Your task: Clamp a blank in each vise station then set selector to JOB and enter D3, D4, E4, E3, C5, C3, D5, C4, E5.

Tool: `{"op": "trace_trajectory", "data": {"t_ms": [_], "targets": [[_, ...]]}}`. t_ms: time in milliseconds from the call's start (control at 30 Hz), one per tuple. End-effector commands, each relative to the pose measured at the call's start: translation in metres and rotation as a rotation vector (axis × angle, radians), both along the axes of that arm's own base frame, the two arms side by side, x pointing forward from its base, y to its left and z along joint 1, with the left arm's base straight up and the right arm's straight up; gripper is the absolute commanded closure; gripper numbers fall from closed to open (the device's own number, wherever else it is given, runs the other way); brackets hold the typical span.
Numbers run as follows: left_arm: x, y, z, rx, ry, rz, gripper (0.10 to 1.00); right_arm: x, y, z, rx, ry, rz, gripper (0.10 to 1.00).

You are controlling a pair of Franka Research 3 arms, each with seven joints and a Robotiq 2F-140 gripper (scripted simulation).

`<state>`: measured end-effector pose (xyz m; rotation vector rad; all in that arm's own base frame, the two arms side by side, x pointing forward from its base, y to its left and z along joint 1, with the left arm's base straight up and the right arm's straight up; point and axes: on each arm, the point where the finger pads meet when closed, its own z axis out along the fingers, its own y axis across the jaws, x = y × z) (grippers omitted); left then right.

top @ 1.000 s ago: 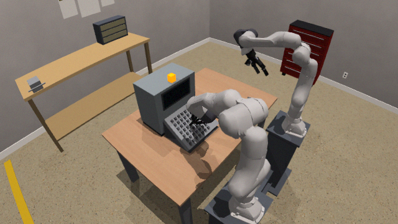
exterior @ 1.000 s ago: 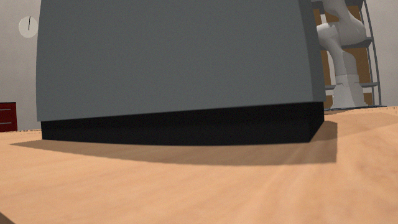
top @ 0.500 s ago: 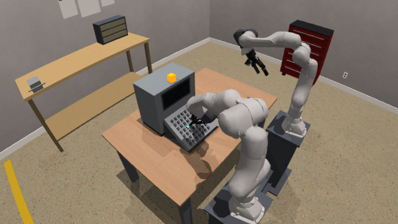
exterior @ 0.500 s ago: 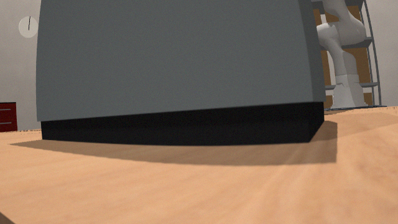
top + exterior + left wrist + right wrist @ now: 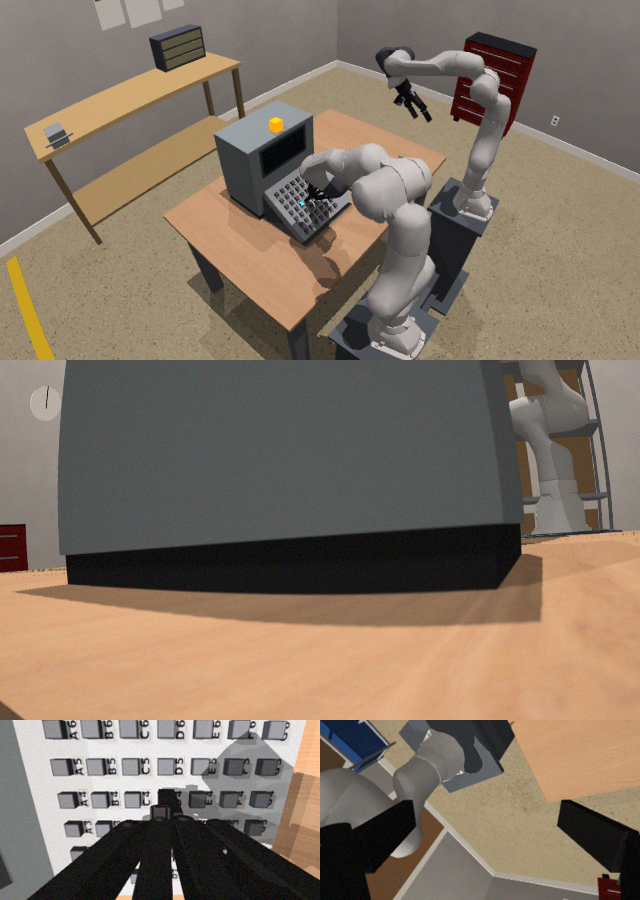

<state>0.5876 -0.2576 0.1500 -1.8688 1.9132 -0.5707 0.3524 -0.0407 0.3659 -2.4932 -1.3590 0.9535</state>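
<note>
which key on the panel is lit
The cyan key, beside the left gripper in the top view; other visible keys are grey. Its label is unreadable.

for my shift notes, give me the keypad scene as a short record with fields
lamp: amber, lit, on top of the cabinet
left gripper: shut, over the keypad at the D4 spot; contact with the key cannot be told
right gripper: open, away from the keypad, nothing between its fingers
lit key: one cyan glow on the keypad, name unreadable
vise stations: none visible
</note>
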Motion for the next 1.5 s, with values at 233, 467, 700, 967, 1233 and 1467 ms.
{"op": "trace_trajectory", "data": {"t_ms": [233,467,700,967,1233,1467], "targets": [[-0.010,-0.001,0.017,-0.003,-0.001,-0.001,0.999,0.000,0.000,0.000,0.000,0.000,0.000,0.098],[-0.016,-0.001,0.026,-0.003,-0.001,-0.001,0.999,0.000,0.000,0.000,0.000,0.000,0.000,0.098],[-0.029,0.000,0.075,-0.003,-0.001,-0.001,0.999,0.000,0.000,0.000,0.000,0.000,0.000,0.098],[-0.055,0.000,0.173,-0.003,-0.001,-0.001,0.999,0.000,0.000,0.000,0.000,0.000,0.000,0.098],[-0.055,0.000,0.173,-0.003,-0.001,-0.001,0.999,0.000,0.000,0.000,0.000,0.000,0.000,0.098],[-0.055,0.000,0.173,-0.003,-0.001,-0.001,0.999,0.000,0.000,0.000,0.000,0.000,0.000,0.098]]}}
